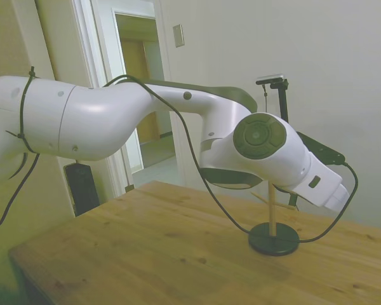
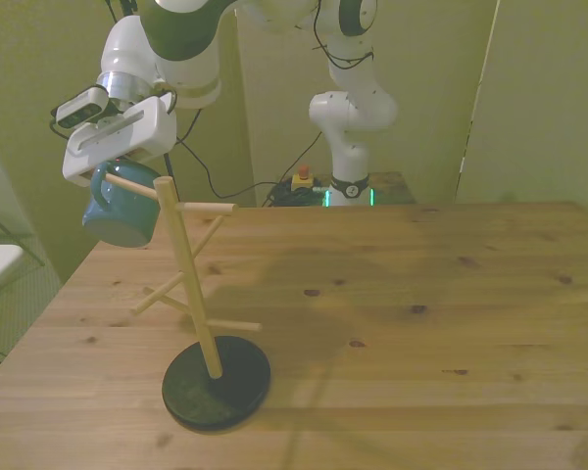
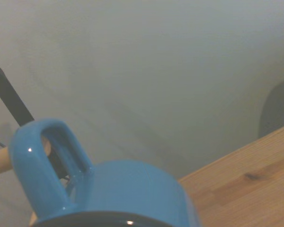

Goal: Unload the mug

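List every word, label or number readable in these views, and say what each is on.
None can be read. The mug, the wooden mug tree and the table carry no text. A small dark mark on the robot's base is too small to read.

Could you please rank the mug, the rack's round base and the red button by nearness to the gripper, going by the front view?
1. mug, right at the gripper.
2. rack's round base, below, on the table.
3. red button, behind the table.
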Tool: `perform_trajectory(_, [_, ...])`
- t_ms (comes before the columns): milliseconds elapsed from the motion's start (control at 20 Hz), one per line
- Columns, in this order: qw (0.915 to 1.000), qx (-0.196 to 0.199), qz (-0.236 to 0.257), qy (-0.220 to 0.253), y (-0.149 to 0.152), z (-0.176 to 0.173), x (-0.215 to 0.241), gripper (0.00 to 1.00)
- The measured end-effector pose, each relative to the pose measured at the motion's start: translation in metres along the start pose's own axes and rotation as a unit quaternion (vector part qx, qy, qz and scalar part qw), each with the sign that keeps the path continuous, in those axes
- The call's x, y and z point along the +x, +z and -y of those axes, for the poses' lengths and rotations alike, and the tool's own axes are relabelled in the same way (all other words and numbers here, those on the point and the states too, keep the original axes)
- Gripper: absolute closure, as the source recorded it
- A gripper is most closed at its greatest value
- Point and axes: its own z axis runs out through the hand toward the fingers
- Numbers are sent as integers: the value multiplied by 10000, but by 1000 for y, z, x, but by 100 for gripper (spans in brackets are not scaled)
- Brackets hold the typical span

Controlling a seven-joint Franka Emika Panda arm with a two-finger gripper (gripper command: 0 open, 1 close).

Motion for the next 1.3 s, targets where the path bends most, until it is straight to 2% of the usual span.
perform_trajectory(350, [9999,49,91,77,-11,-4,8,100])
perform_trajectory(650, [9995,29,325,-16,-14,-14,-16,100])
perform_trajectory(1000, [9959,-49,716,-559,-32,-17,-73,100])
perform_trajectory(1300, [9881,-173,964,-1186,-54,-8,-129,100])
